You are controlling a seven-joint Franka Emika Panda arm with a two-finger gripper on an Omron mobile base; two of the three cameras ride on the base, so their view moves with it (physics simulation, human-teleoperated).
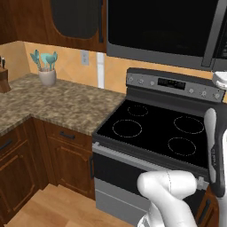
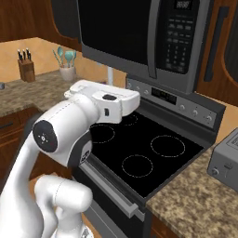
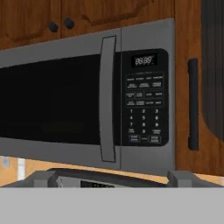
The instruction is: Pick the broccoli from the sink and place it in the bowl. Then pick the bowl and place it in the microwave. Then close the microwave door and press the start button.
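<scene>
Robot arm faces closed microwave above the stove

From left: a utensil crock (image 1: 47, 76) stands on the granite counter (image 1: 66, 104), the black stove (image 1: 155, 128) sits beside it, and the microwave (image 3: 87, 100) hangs above with its microwave door (image 3: 52, 103) shut, keypad (image 3: 143, 107) at its right. The pincer is open. The start button likely sits in the keypad's bottom row; a stiff, shallow key, it should want one firm, square fingertip press.

Base cams flanking stove (image 1: 155, 128); hand cam→microwave (image 3: 87, 100)
</scene>
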